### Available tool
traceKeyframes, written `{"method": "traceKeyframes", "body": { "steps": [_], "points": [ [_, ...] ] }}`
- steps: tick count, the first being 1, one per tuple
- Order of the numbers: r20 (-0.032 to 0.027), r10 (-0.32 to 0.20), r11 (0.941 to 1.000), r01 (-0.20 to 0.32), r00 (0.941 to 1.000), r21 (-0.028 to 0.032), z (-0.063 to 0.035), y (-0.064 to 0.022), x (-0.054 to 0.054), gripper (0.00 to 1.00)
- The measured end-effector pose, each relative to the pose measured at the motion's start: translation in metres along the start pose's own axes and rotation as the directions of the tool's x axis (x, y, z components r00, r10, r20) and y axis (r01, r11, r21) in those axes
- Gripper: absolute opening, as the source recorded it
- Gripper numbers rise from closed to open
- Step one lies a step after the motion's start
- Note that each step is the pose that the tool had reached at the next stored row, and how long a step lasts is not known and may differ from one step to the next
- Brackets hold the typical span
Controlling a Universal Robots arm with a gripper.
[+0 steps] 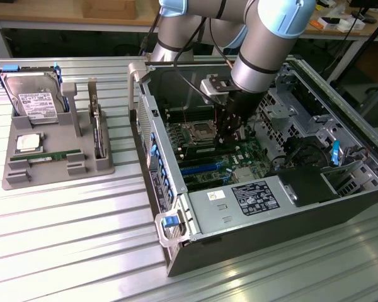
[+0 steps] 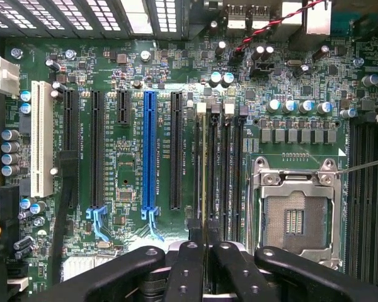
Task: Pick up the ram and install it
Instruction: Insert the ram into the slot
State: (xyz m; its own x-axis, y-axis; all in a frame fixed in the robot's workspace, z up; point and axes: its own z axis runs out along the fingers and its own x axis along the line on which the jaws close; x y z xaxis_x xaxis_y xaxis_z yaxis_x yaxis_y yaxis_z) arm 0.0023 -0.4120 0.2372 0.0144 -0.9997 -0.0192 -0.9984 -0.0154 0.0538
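Gripper [image 2: 205,251] clenched on ram [image 2: 205,170], edge-on over mobo [image 2: 132,163] slot beside CPU socket [image 2: 294,214].

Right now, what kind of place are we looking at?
Probably a computer-assembly workbench in a lab: an open black desktop computer case lies on a ribbed metal table, with a grey parts tray beside it and cluttered wooden benches behind.

Ribbed aluminium bench top [image 1: 69,251], two items resting on it.
Grey plastic parts holder [image 1: 25,179] sits toward the exterior view's left, carrying a silver hard drive with white label [image 1: 34,100], a square silver CPU chip [image 1: 28,143] and a thin green stick [image 1: 50,156] in a slot. Open black desktop computer case [image 1: 271,242] lies on its side toward the exterior view's right, just beside the holder, not touching.
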Motion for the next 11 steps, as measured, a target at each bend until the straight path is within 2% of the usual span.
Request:
{"method": "traceKeyframes", "body": {
  "steps": [11],
  "points": [
    [0.0009,0.015,0.9999,-0.015,0.9999,0.0001,0.0031,-0.0002,-0.0001,0.12]
  ]
}}
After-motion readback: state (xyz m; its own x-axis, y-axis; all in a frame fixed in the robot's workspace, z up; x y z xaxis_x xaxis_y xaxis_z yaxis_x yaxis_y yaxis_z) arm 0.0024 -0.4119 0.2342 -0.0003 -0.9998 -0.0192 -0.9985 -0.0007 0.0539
